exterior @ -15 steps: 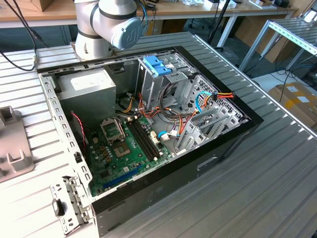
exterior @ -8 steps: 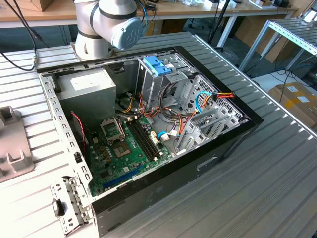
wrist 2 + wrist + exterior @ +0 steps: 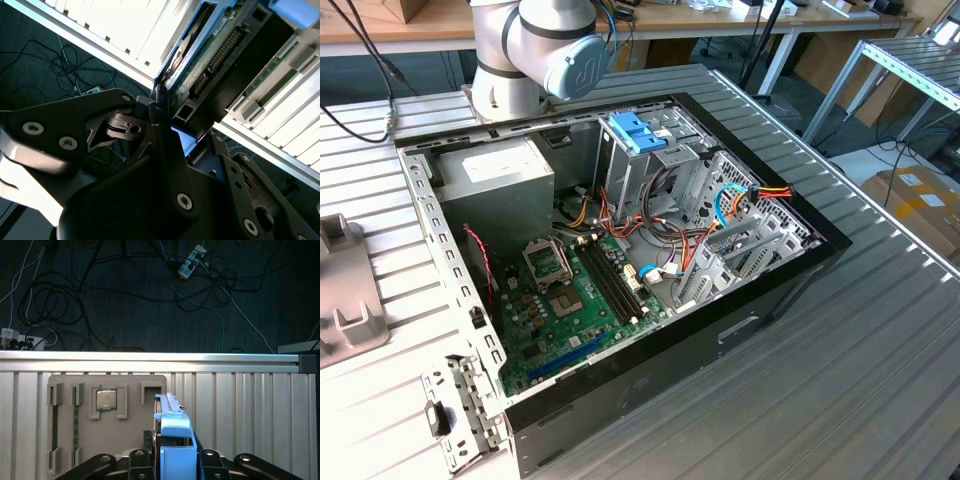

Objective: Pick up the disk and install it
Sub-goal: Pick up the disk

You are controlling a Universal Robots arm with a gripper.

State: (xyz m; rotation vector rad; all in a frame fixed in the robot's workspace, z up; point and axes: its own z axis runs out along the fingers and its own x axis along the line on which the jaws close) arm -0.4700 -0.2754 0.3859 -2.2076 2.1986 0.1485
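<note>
The disk (image 3: 172, 427) stands on edge, with bright blue rails and a blue tab toward the camera in the first wrist view. In the second wrist view the disk (image 3: 210, 50) shows its green circuit-board side inside a blue rail. My gripper (image 3: 175, 452) has a black finger pressed on each side of it, so it is shut on the disk; in the second wrist view the gripper (image 3: 187, 135) clamps the end away from the tab. The disk is over the slatted table beside a grey fixture plate (image 3: 132, 390). It is lifted off the surface.
The open computer case (image 3: 430, 215) lies on the table with its motherboard (image 3: 570, 290), a grey power-supply box (image 3: 505, 175) and a pale blue bracket (image 3: 638, 130) on the drive cage. The fixture plate carries a processor chip (image 3: 105, 400). Cables lie on the floor (image 3: 125, 295) past the table edge.
</note>
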